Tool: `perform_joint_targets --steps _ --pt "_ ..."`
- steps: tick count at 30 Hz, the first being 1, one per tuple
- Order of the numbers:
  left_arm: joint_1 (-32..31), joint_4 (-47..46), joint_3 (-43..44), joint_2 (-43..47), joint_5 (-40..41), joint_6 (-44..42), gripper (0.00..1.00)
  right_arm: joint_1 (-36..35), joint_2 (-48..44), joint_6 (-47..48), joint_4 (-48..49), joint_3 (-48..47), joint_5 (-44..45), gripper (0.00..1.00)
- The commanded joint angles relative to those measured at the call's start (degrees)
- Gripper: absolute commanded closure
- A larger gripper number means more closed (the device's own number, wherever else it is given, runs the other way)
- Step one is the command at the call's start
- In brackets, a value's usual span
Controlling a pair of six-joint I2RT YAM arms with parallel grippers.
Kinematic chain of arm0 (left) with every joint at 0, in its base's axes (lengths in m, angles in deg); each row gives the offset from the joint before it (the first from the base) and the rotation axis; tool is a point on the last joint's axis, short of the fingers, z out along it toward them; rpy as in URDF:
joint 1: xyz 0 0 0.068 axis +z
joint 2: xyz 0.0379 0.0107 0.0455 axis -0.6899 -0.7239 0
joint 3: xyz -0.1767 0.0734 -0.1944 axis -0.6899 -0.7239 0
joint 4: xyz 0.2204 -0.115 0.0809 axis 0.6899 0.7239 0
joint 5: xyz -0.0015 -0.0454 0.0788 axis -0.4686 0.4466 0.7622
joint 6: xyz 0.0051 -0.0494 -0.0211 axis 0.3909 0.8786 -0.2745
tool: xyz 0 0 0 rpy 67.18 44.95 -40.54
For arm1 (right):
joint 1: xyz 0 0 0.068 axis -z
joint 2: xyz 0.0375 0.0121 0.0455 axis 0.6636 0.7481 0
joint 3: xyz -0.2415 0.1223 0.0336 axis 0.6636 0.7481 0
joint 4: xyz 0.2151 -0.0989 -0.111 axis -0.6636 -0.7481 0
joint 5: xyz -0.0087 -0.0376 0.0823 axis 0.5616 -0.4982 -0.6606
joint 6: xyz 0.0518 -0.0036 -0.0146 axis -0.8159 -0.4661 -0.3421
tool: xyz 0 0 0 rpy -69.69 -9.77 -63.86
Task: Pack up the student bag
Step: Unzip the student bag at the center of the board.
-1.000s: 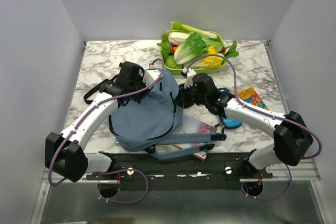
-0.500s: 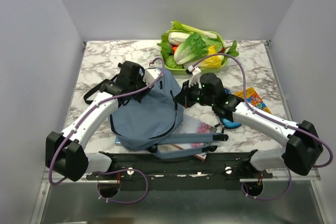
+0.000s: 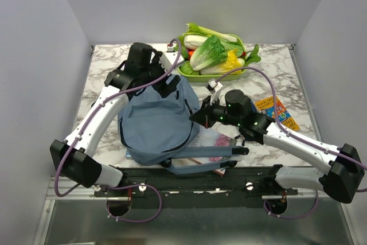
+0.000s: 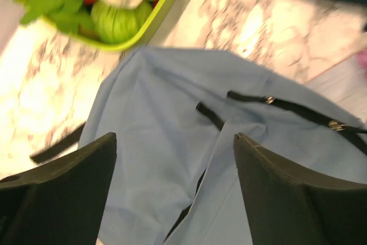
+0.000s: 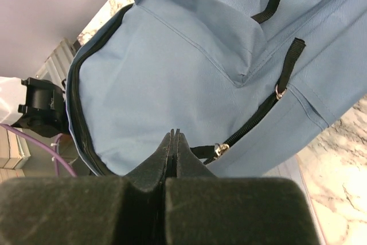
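Firstly, in the top external view, the student bag (image 3: 155,121) is seen lying on the marble table (image 3: 103,84) near the front edge, and a book (image 3: 215,140) is partly covered by it. The left gripper (image 3: 165,86) is held over the far end of the bag, near the green tray (image 3: 226,76) of vegetables. The right gripper (image 3: 193,117) is placed at the bag's right side.

Next, in the left wrist view, the left gripper (image 4: 175,142) is spread wide above the blue fabric, and nothing is grasped.

Lastly, in the right wrist view, the right gripper (image 5: 174,137) is pressed fully together. Nothing is seen between its tips, and a zipper pull (image 5: 218,150) is found just beside them.
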Motion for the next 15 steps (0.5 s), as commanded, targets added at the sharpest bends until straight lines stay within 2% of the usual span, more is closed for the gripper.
perform_joint_targets --steps 1,2,5,6,8,9,15 --pt "-0.5 6.5 5.9 -6.7 -17.5 -8.1 0.07 -0.3 -2.5 -1.6 2.2 2.9 -0.7 0.99" --pt "-1.3 8.6 7.1 -8.5 -21.2 -12.9 0.04 -0.4 -3.2 -1.7 2.3 3.2 -0.6 0.99" --pt "-2.2 17.5 12.2 -14.9 -26.4 -20.0 0.04 -0.5 -4.3 -1.7 2.7 4.5 -0.2 0.99" --pt "-2.4 19.8 13.9 -16.2 -30.2 -25.6 0.02 -0.5 -4.5 -1.5 2.7 5.0 -0.1 0.99" --pt "-3.0 23.8 14.4 -18.7 -31.6 -30.3 0.01 -0.6 -4.9 -1.1 2.7 5.3 -0.2 0.99" --pt "-3.6 24.9 14.7 -19.2 -31.7 -35.7 0.01 -0.5 -5.0 -1.1 2.7 5.4 -0.2 0.99" --pt "-4.3 35.0 17.3 -22.8 -33.4 -54.9 0.01 -0.5 -5.7 -0.6 3.0 6.1 -0.9 0.99"
